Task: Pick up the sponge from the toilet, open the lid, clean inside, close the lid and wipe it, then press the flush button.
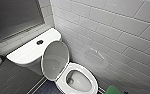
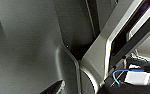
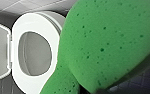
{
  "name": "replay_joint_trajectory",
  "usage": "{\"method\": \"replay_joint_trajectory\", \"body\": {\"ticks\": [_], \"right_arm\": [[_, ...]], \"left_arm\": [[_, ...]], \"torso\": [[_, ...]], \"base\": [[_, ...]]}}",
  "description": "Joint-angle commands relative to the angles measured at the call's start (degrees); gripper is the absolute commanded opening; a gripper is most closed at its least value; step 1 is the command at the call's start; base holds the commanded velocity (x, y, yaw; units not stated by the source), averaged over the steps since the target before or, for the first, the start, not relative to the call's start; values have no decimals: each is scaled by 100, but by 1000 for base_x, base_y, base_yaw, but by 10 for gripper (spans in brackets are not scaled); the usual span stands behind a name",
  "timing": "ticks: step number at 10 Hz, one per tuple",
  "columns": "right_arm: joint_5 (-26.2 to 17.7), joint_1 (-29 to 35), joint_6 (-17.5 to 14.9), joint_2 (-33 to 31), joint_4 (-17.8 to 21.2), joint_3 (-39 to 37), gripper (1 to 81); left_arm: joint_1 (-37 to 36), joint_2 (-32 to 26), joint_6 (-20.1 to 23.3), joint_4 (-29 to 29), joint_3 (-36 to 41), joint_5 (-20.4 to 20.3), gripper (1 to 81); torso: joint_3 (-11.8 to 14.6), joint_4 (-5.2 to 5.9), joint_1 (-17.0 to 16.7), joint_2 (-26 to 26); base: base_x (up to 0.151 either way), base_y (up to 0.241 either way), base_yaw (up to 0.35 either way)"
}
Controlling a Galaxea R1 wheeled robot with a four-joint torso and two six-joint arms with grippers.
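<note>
Currently the sponge (image 1: pixel 113 90) sits at the bottom edge of the head view, right of centre, clear of the toilet (image 1: pixel 91 74) and level with the front of its seat. In the right wrist view it lies directly against the camera, with the open bowl beyond it. That placement suggests the sponge is being carried towards the bowl (image 1: pixel 78 81) for the cleaning step.

Gripper state: the right gripper is judged to be clamped on the sponge, since the pad hangs off the floor and close to the wrist. The contact itself is covered by the sponge. For the left gripper, the opening cannot be told from the left wrist view, which shows grey panels and cabling.

Lid position: the lid (image 1: pixel 54 58) stands raised in the centre of the frame, leaning back against the tank (image 1: pixel 28 51). This leaves the bowl exposed, so the opening step appears complete. The flush button (image 1: pixel 40 42) sits on the tank top, upper left of centre, with nothing on or near it.

Sponge appearance: bright green, rounded at the edges, with a matt surface speckled by small dark pores. It reads as soft and compressible. Against the glossy white ceramic and the pale tiled wall (image 1: pixel 111 25) it is easy to pick out.
</note>
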Motion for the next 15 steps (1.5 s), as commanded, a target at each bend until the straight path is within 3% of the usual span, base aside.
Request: {"method": "replay_joint_trajectory", "body": {"ticks": [1, 3, 4, 6, 9, 10, 11, 12, 15], "right_arm": [[-255, 944, -21, -689, -270, 777, 10], [-660, 1455, 5, -540, -243, 910, 10], [-827, 1648, 23, -295, -235, 832, 10], [-1046, 1921, 41, 222, -199, 473, 10], [-1441, 2273, 49, 1197, -191, -230, 10], [-1574, 2405, 49, 1481, -191, -469, 10], [-1741, 2536, 49, 1815, -191, -742, 10], [-1899, 2668, 58, 2210, -191, -1085, 10], [-2277, 2853, 128, 3352, -199, -2165, 10]], "left_arm": [[41, -95, 23, 9, 234, 445, 811], [33, -60, 23, 9, 243, 436, 811], [24, -60, 23, 9, 243, 436, 811], [24, -51, 23, 9, 243, 436, 811], [23, -42, 23, 9, 243, 435, 811], [23, -42, 23, 9, 243, 427, 811], [24, -42, 23, 17, 234, 427, 811], [15, -42, 23, 9, 234, 427, 811], [15, -51, 23, 0, 234, 427, 811]], "torso": [[0, 0, 0, 0], [0, 0, 0, 0], [0, 241, 0, 0], [0, 481, 0, 0], [0, 966, 0, 0], [0, 714, 0, 0], [0, 842, 0, 0], [0, 902, 0, 0], [0, 904, 0, 0]], "base": [[0, 0, 0], [0, 0, 0], [0, 0, 0], [0, 0, 0], [0, 0, 0], [0, 0, 0], [0, 0, 0], [0, 0, 0], [0, 0, 0]]}}
